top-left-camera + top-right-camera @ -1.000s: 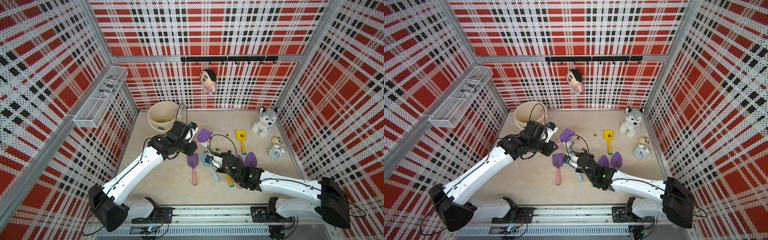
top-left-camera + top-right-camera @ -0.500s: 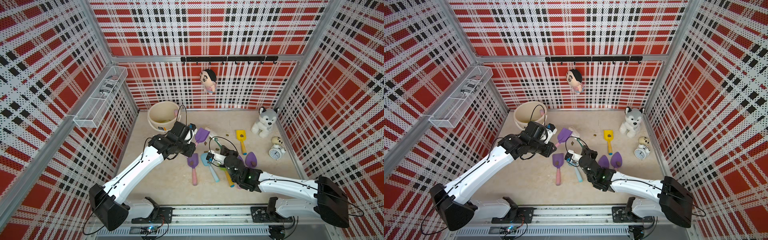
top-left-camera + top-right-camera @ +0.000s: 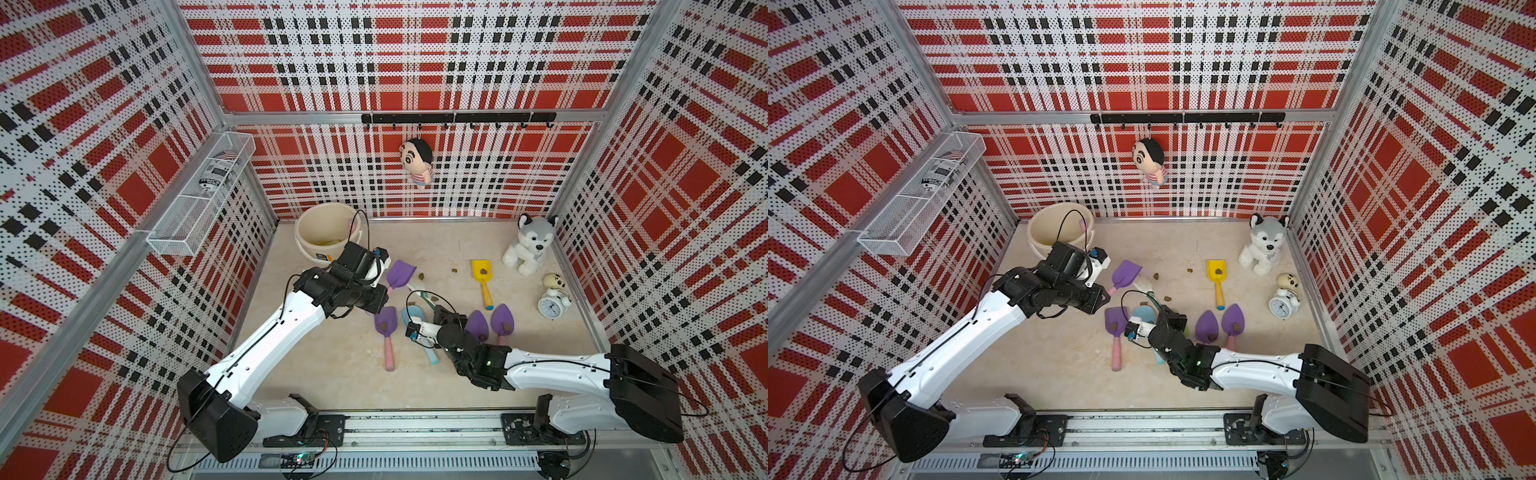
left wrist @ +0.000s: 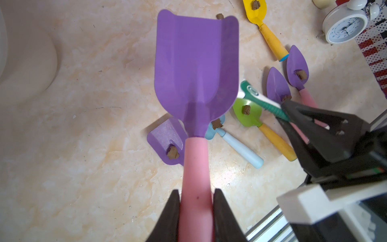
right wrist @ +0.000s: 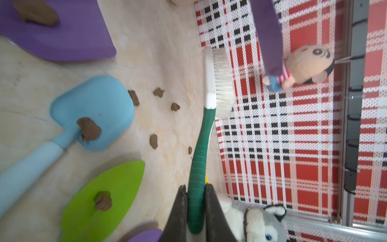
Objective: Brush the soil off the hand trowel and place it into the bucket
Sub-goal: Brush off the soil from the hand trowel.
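Left tool (image 4: 196,191) clamps the purple trowel (image 4: 196,62) by its pink handle; right tool (image 5: 195,186) pinches the green-handled brush (image 5: 209,88).

- The hand trowel (image 4: 196,69), purple blade clean and pink handle clamped, is hanging raised, tilted.
- The soil (image 5: 154,141) is lying as scattered brown lumps on the floor (image 3: 332,374).
- The bucket (image 3: 309,249), cream, is standing upright in the back corner.

Left pincer (image 4: 196,193) and right pincer (image 5: 195,188), near each other, both clamped tight.

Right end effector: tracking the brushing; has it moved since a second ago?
Yes: the right end effector shifted slightly away from the alarm clock.
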Robot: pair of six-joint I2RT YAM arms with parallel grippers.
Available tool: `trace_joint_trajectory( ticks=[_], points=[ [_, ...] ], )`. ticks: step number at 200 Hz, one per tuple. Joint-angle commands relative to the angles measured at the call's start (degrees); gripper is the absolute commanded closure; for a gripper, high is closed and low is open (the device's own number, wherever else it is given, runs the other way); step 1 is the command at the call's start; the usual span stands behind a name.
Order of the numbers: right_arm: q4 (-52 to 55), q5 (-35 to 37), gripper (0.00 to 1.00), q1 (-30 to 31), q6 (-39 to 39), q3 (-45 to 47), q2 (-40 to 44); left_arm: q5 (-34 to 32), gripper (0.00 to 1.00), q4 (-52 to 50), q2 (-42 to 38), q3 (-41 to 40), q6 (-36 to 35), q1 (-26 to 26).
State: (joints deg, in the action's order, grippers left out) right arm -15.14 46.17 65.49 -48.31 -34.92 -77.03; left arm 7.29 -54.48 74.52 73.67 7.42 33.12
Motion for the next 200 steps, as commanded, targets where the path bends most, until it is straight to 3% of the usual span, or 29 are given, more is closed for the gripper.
trace_joint_trajectory(
  ticks=[1,91,116,173,200],
  points=[
    [-5.3,1.3,1.0,1.9,-5.6,-2.9,-2.4,0.5,1.0,1.8,0.3,0.7,-0.3,0.4],
    [-17.2,7.1,1.0,1.2,-19.7,-2.9,-3.9,-2.6,1.0,-0.1,0.4,-0.4,-0.6,0.7],
    [-18.5,8.0,1.0,-0.7,-19.5,-1.6,-2.9,-2.8,1.0,-0.2,0.3,-0.2,-0.7,0.5],
    [-4.5,5.9,1.0,-7.1,2.8,-1.2,1.0,-3.2,1.0,0.6,-0.8,0.6,-0.9,-0.1],
    [8.6,-4.1,1.0,-8.4,20.7,-4.5,6.6,-3.7,1.0,0.8,0.1,0.0,-1.4,0.1]
  ],
)
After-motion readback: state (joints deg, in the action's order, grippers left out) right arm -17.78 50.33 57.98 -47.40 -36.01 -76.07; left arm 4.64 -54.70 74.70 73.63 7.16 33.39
